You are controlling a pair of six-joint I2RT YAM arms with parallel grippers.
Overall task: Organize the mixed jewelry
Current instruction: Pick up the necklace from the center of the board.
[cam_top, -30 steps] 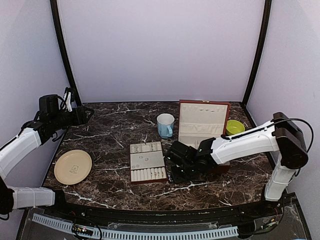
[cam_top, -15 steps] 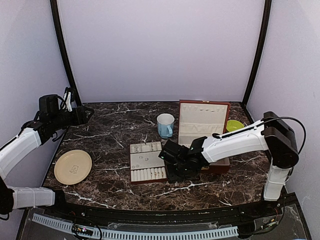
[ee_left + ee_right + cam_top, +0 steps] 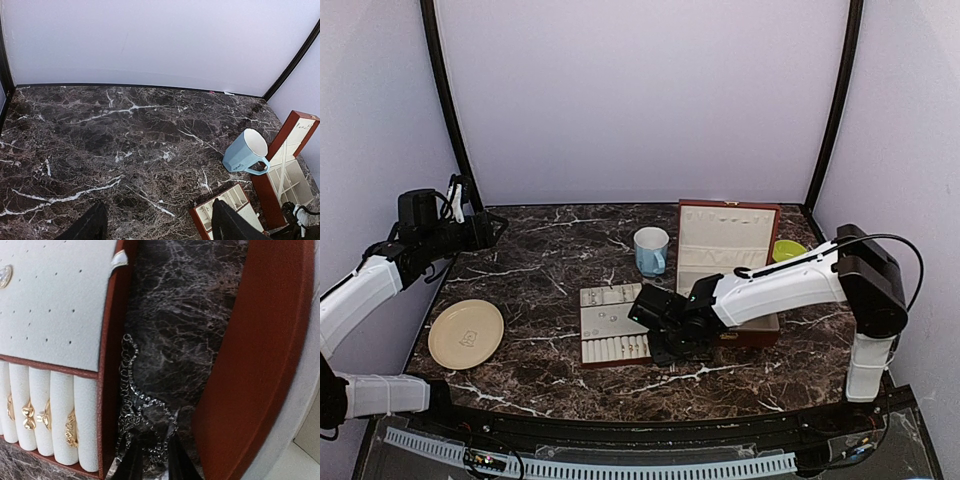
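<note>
Well, from my console the left gripper [image 3: 490, 231] hangs over the far-left part of the dark, white-veined marble surface [image 3: 540, 270] with its jaws spread wide. Its own camera shows the two black fingers [image 3: 92, 226] well apart above the stone.

Nearer me on that side lies a round cream plate [image 3: 466, 333], matte and shallow.

Toward the middle sits the cream slotted tray [image 3: 615, 323] with its red-brown rim. It has small square compartments at the back, a flat pad pierced with pinholes in the middle, and a row of padded rolls at the front. In the right wrist view I see gold-coloured rings [image 3: 27, 416] tucked between those rolls and one small stud [image 3: 4, 276] on the perforated pad. Behind the tray a pale blue faceted mug [image 3: 651, 250] stands upright.

Just right of the tray is the chain [image 3: 136, 400], fine, silver and glittering. It lies in a loose squiggle on the strip of marble between the tray's rim and the wall of the box [image 3: 260, 340]. The right gripper [image 3: 152, 457] is down at the chain's near end, jaws drawn close with a tangle of links between them; I cannot tell whether they already pinch it.

The box is glossy red-brown with a cream lining, and its lid stands open. Beyond its right side rests a small lime-green bowl [image 3: 788, 254].
</note>
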